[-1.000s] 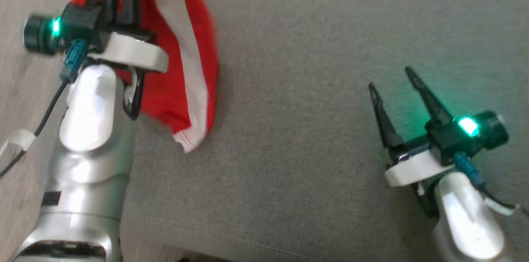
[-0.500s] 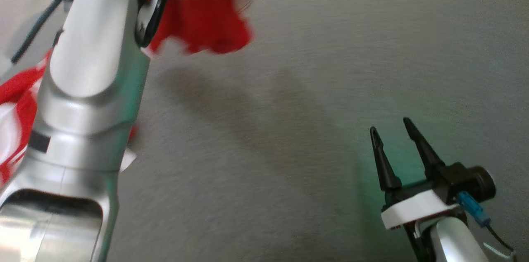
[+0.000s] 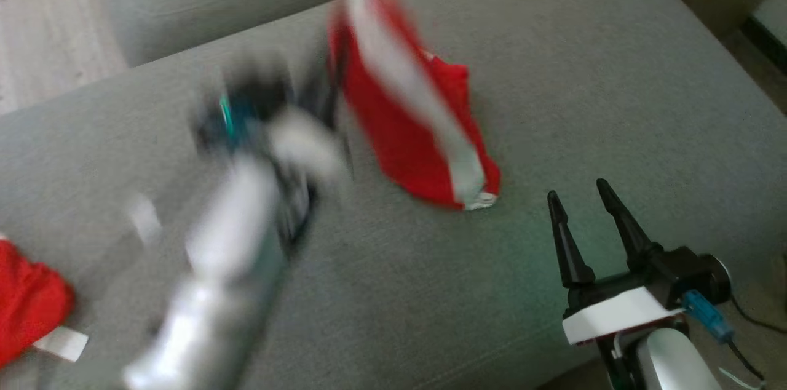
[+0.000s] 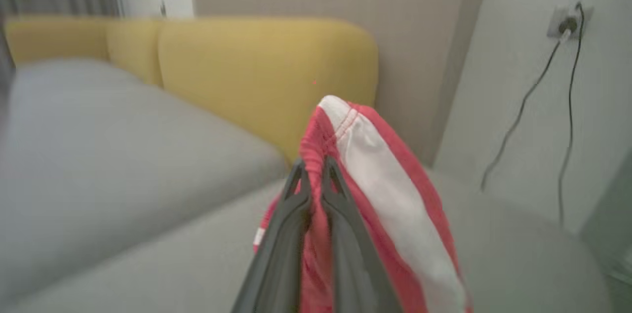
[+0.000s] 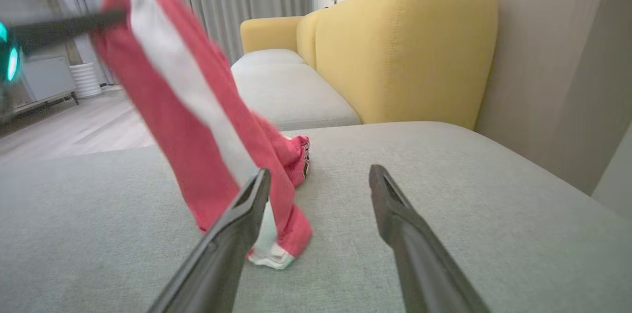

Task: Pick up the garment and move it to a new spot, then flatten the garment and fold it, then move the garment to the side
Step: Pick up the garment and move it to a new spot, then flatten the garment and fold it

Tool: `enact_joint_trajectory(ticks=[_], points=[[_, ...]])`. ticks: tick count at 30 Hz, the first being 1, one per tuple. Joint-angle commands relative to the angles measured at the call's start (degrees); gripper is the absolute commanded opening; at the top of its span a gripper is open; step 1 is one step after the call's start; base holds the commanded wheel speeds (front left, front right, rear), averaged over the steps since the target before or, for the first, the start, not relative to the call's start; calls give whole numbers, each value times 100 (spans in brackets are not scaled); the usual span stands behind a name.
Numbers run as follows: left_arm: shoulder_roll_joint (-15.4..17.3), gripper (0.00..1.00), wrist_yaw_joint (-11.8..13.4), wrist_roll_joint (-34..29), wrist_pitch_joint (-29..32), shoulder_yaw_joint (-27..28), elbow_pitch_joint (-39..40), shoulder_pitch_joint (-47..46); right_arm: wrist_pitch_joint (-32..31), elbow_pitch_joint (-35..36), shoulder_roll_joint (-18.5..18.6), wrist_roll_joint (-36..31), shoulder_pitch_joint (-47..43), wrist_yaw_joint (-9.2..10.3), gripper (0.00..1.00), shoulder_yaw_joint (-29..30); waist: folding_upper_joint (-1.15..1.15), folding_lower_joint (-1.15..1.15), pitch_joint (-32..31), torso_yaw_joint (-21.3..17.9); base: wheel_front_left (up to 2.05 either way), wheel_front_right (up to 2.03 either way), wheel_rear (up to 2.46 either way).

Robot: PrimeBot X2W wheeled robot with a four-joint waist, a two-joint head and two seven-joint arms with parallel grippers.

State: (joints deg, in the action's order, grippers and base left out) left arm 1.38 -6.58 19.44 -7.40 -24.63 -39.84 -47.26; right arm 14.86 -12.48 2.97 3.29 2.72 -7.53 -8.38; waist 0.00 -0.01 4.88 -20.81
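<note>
My left gripper (image 4: 313, 167) pinches the top of the soft red garment with a white stripe (image 3: 399, 150). Its bottom end touches the grey sofa seat (image 3: 584, 70). My right gripper (image 3: 578, 191) is wide and empty. I think flattening and folding are not yet done.

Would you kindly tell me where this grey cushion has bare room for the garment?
Bare: far right of the cushion, past the hanging garment, and the near strip between left forearm and right gripper. Crowded: the near left, by another red cloth.
</note>
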Motion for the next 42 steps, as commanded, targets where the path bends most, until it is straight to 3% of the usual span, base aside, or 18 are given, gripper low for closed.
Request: enact_joint_trajectory(ticks=[1, 4, 5, 6, 7, 10, 14, 17, 21, 28, 42], points=[[153, 0, -5, 396, -196, -210, -16, 587, 14, 217, -9, 40, 46, 4, 100, -97, 0, 1, 92, -77, 0, 0, 0], [152, 0, 183, 918, -535, -801, -235, 1662, 14, 209, -9, 44, -42, 4, 100, 14, 0, 1, 150, 111, 0, 0, 0], [152, 5, 220, 1061, -590, -891, -252, 1893, 14, 208, -9, 42, -65, 4, 100, 63, 0, 1, 139, 188, 0, 0, 0], [151, 71, 237, 1176, -635, -986, -245, 2096, 14, 208, -9, 34, -95, 4, 100, 123, 0, 1, 115, 299, 0, 0, 0], [151, 100, 275, 1279, -667, -1045, -253, 2281, 14, 208, -9, 19, -118, 4, 100, 161, 0, 1, 88, 398, 0, 0, 0], [151, 100, 409, 1420, -723, -1014, -261, 2560, 14, 198, -9, -43, -184, 4, 100, 235, 0, 1, -18, 649, 0, 0, 0], [151, 100, 680, 1356, -756, -186, 594, 3137, 14, 185, -9, -97, -372, 4, 100, 382, 0, 1, -287, 1180, 0, 0, 0], [151, 100, 724, 827, -758, 763, 1796, 4082, 14, 181, -9, -148, -598, 4, 100, 472, 0, 1, -532, 1609, 0, 0, 0], [150, 100, 846, 32, -759, 1239, 2753, 4743, 14, 337, -9, -100, -814, 4, 100, 519, 0, 1, -673, 1922, 0, 0, 0], [150, 100, 992, -722, -759, 1350, 3647, 5318, 14, 563, -9, -87, -1187, 4, 100, 529, 0, 1, -837, 2181, 0, 0, 0], [150, 100, 1044, -1171, -760, 1358, 3742, 5376, 14, 601, -9, -11, -1286, 4, 100, 446, 0, 1, -878, 2252, 0, 0, 0]])
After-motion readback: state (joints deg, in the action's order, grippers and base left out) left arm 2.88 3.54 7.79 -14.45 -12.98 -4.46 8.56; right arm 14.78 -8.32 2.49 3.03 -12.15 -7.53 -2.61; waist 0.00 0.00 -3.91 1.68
